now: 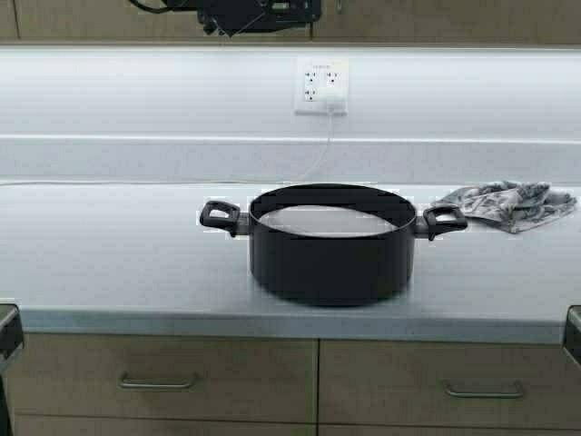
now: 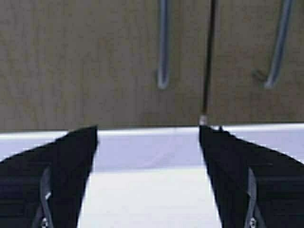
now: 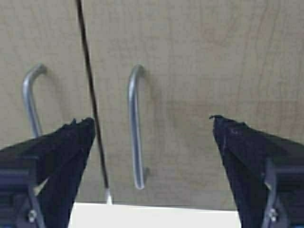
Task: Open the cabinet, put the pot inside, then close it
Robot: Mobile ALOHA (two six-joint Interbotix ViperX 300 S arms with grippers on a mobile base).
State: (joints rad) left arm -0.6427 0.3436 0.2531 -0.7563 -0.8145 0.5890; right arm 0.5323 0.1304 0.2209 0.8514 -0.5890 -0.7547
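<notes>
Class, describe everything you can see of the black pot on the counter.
The pot is round, wide and low, matte black outside with a pale inside, and has no lid. A black loop handle sticks out at each side. It stands upright on the pale countertop, below the wall outlet, apart from the crumpled cloth. Nothing grips it.
</notes>
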